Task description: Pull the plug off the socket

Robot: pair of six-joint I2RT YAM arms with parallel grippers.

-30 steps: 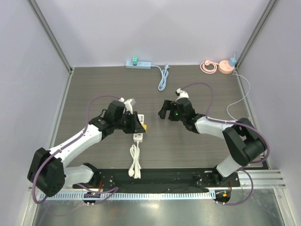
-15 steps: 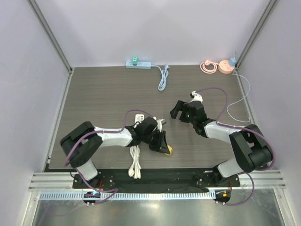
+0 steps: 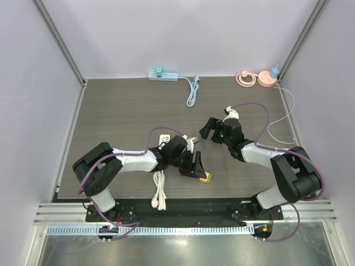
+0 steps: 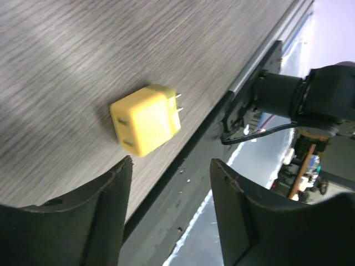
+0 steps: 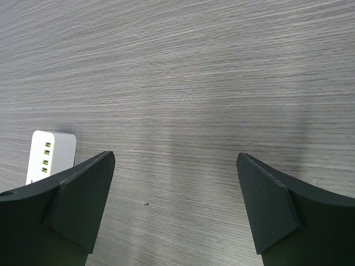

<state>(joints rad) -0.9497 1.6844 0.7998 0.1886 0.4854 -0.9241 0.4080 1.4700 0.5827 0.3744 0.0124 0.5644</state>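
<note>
- The yellow plug (image 3: 206, 178) lay on the wooden table (image 3: 111, 111), near its front edge and close to the black rail (image 3: 222, 206) where the arms were bolted.
- In the left wrist view the plug (image 4: 145, 119) lay free on the table, with nothing touching it, and its two metal pins pointed toward the rail.
- The left gripper (image 3: 195, 166) was low over the table just beside the plug. Its jaws were spread and held nothing.
- In its own camera the left gripper (image 4: 172, 165) had the plug just beyond the tips of its fingers (image 4: 105, 216), not between them.
- The white socket strip (image 3: 163, 138) lay on the table apart from the plug, partly covered by the left arm. Its white cord (image 3: 160, 191) was folded in a bundle toward the front edge.
- The right gripper (image 3: 208, 128) hovered near the middle of the table, jaws wide apart and empty.
- In the right wrist view one end of the socket strip (image 5: 50, 155) showed beside the left finger of the right gripper (image 5: 175, 158), not touched.
- A second strip (image 3: 163, 75) with a green plug lay at the back wall, well apart.
</note>
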